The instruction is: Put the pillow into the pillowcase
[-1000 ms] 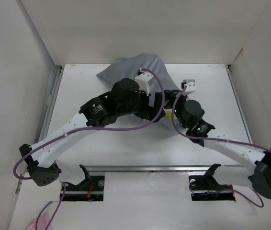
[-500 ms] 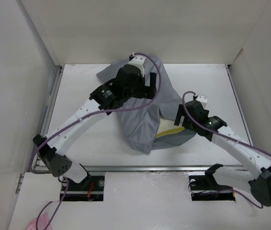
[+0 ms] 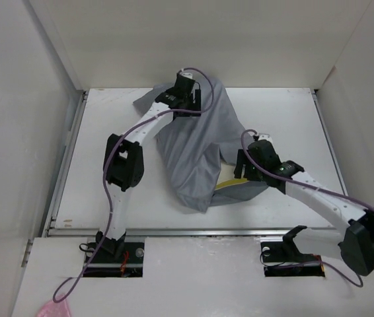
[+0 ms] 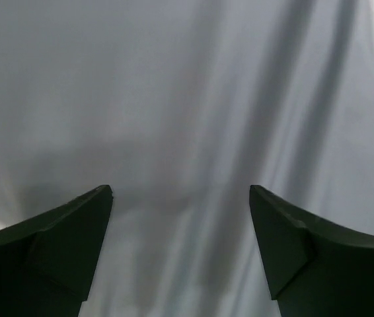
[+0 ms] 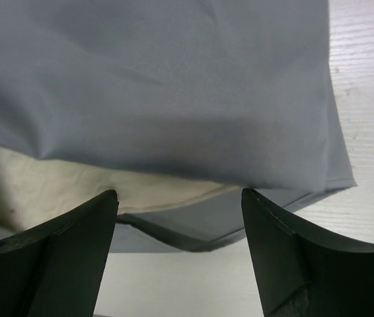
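Observation:
The grey pillowcase (image 3: 197, 148) lies crumpled across the middle of the table. A strip of the cream-yellow pillow (image 3: 230, 183) shows at its near right opening. My left gripper (image 3: 188, 105) is over the far end of the pillowcase. In the left wrist view it (image 4: 180, 198) is open, with only grey fabric (image 4: 187, 99) past the fingers. My right gripper (image 3: 241, 170) is at the opening on the right. In the right wrist view it (image 5: 179, 198) is open and empty, facing the pillowcase's mouth (image 5: 193, 99) with the cream pillow (image 5: 74, 185) inside.
The white table (image 3: 293, 119) is boxed in by white walls at the back and on both sides. A metal rail (image 3: 193, 231) runs along its near edge. The left arm's elbow (image 3: 124, 162) stands just left of the pillowcase.
The left arm has stretched out and carried its gripper to the far end of the pillowcase. The pillowcase now lies crumpled on the table. The right gripper has come down toward the opening.

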### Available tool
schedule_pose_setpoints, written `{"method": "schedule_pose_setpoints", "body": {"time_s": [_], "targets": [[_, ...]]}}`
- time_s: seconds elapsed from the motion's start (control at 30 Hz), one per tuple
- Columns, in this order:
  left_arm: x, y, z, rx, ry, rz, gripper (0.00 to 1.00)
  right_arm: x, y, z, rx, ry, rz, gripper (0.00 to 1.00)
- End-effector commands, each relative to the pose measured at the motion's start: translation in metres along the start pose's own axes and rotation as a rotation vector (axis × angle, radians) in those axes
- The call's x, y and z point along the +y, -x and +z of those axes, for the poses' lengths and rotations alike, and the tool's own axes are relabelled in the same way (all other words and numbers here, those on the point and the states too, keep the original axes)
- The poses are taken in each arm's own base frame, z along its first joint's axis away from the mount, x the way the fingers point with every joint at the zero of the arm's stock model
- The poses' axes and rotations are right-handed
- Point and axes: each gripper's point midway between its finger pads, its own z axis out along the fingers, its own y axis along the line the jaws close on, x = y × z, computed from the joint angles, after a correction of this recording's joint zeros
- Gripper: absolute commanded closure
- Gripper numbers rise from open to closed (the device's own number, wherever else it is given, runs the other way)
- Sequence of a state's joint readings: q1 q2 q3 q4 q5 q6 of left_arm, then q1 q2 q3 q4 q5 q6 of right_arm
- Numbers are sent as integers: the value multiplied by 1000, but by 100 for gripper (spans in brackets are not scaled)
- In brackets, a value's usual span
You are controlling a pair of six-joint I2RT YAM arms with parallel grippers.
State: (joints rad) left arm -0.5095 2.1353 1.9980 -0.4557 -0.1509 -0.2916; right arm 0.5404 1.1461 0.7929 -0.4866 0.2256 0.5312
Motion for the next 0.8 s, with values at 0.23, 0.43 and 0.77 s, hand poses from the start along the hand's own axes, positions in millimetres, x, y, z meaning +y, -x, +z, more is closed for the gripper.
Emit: {"method": "schedule_pose_setpoints", "body": {"time_s": [0.23, 0.43, 0.77], "targets": [[46, -131, 15, 272, 168, -39, 97, -9, 72, 63, -163, -10, 106, 22], [65, -199, -41, 380, 180, -128, 100, -6, 166, 76, -323, 27, 30, 22], [59, -139, -106, 171, 199, -176, 37, 5, 193, 36, -346, 57, -47, 16]]}}
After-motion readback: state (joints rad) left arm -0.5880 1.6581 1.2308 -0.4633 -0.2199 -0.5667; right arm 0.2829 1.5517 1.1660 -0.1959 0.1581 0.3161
